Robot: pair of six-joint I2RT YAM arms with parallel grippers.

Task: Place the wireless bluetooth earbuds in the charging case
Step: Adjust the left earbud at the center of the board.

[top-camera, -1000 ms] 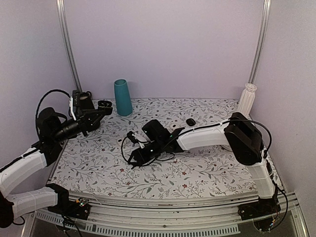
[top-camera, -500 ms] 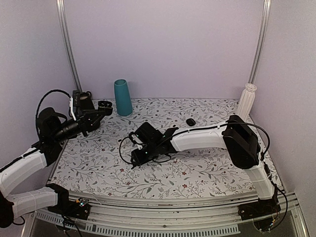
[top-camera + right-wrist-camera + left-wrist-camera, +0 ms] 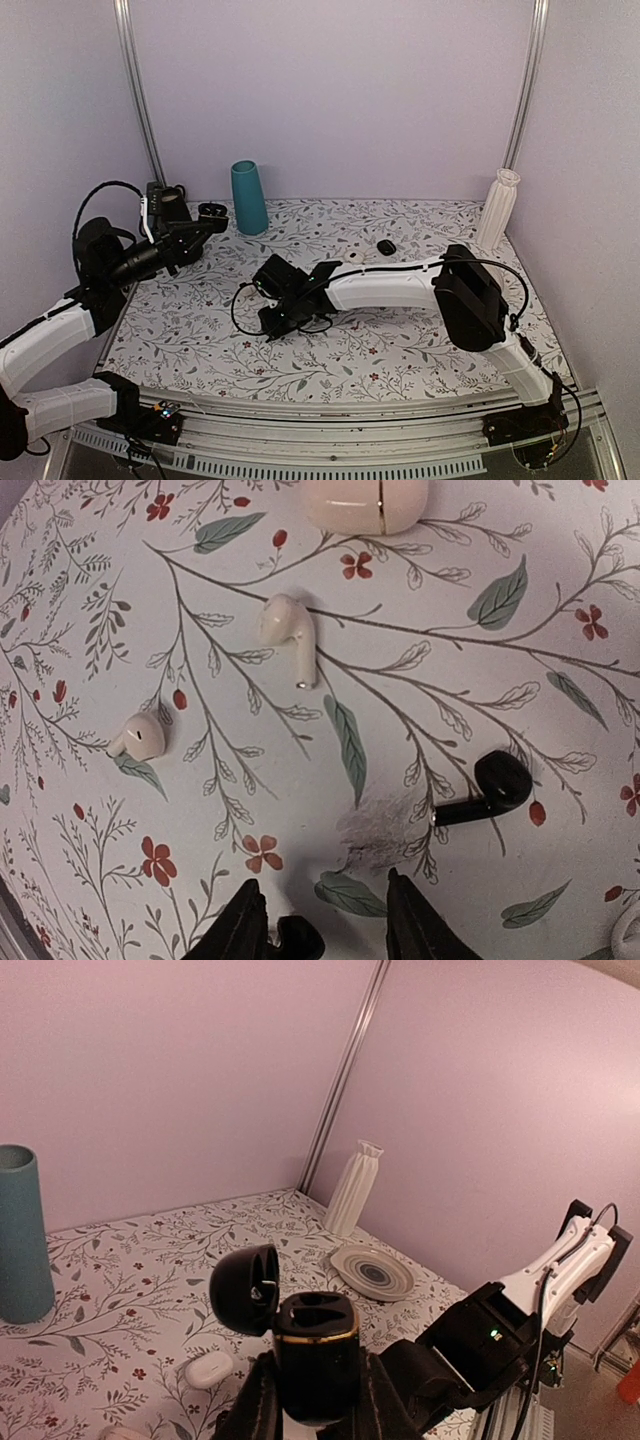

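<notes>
- Two fingers of the right gripper (image 3: 320,905) stand spread at the bottom edge of the right wrist view, with floral table cloth showing in the gap.
- One black earbud (image 3: 297,940) lies inside that gap, close to the finger on the view's left. As far as shows, it is not pinched.
- That earbud is cut off by the frame edge, so its long axis and the way its stem points cannot be told.
- A second black earbud (image 3: 487,790) lies outside the gap, beyond and to the right of the fingers. Its stem runs roughly across the view, with the bulb on the right.
- Two white earbuds (image 3: 288,638) and a pale case (image 3: 365,500) lie farther out and are no part of the task.
- The left gripper (image 3: 315,1400) is pressed shut on the charging case (image 3: 315,1345). It holds the case upright with the lid (image 3: 245,1288) swung open, and both sockets look empty.
- In the top view the case is raised at the far left, well apart from the right gripper, so the right arm is much the nearer to both black earbuds.
- The earbuds are too small to make out in the top view.
</notes>
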